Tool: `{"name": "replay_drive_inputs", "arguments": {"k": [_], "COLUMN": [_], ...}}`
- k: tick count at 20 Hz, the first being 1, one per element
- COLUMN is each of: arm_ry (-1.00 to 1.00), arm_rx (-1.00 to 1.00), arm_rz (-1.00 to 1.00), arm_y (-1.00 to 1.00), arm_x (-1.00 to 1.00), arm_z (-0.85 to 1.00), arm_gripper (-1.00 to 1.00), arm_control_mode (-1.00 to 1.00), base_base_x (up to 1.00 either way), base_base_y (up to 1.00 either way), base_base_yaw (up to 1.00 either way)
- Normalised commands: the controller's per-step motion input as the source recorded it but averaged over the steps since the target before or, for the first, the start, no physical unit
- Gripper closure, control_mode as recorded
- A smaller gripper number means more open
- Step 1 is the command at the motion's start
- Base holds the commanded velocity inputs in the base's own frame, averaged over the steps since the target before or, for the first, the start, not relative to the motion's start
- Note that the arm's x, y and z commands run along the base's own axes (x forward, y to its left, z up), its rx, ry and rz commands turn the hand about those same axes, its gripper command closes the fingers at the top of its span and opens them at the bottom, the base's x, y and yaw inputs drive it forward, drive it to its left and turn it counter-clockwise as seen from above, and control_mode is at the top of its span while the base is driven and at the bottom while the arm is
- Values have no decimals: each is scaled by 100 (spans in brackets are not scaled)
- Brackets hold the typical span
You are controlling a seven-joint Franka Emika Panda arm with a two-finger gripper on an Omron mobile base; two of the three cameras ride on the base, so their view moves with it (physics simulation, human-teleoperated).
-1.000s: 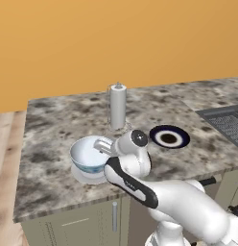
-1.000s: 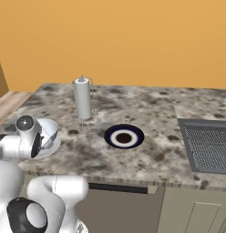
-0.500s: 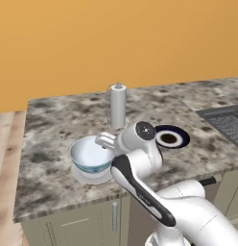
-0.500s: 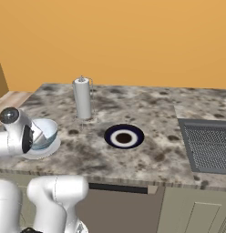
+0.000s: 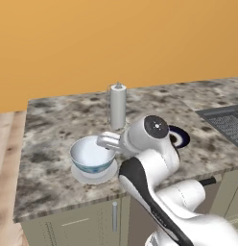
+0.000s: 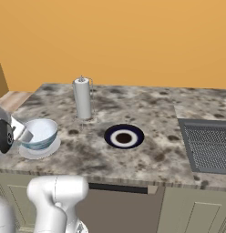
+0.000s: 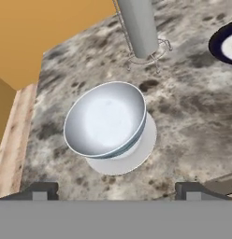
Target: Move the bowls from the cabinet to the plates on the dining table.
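The white bowl with the blue pattern (image 5: pixel 92 154) sat upright on a pale plate (image 5: pixel 94 173) near the front left part of the stone table (image 5: pixel 53 125); the plate's rim showed all round the bowl's foot, a little more on the front side; in the hand view the bowl (image 7: pixel 106 119) looked clean and white inside, with its blue band just visible under the lip, and the plate (image 7: pixel 129 156) stuck out from beneath it on the near side. The gripper (image 7: pixel 115 189) stood wide apart, its two dark tips at either side of the bottom of that view, with nothing between them; it hovered above and just beside the bowl, not touching it; from the left base view the hand (image 5: pixel 107 141) reached in over the bowl's right rim. A second plate (image 6: pixel 124 136), dark-rimmed with a white ring and a dark middle, lay bare further right on the table, well apart from the bowl; a paper towel roll (image 6: pixel 82 98) stood upright on its wire stand behind and between the two plates. A grated dark panel (image 6: pixel 207 145) was set into the top at the far right; beige drawers (image 5: pixel 77 223) ran below the table's front edge; an orange wall (image 6: pixel 133 41) rose behind.
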Motion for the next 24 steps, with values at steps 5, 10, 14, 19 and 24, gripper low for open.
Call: {"name": "replay_drive_inputs", "arguments": {"k": [5,10,14,19,24], "arm_ry": [3,3,3,10,17], "arm_rx": [1,2,-12,-19,-24], "arm_rz": [23,16,0,0,9], "arm_y": [0,0,0,-2,-43], "arm_x": [-53,-26,-32,-31,-2], "arm_z": [19,15,52,56,35], "arm_gripper": [-100,-100,-100,-100,-100], "arm_control_mode": [-100,-100,-100,-100,-100], "base_base_x": [0,0,0,0,0], "base_base_y": [0,0,0,0,0], "base_base_yaw": [0,0,0,0,0]}}
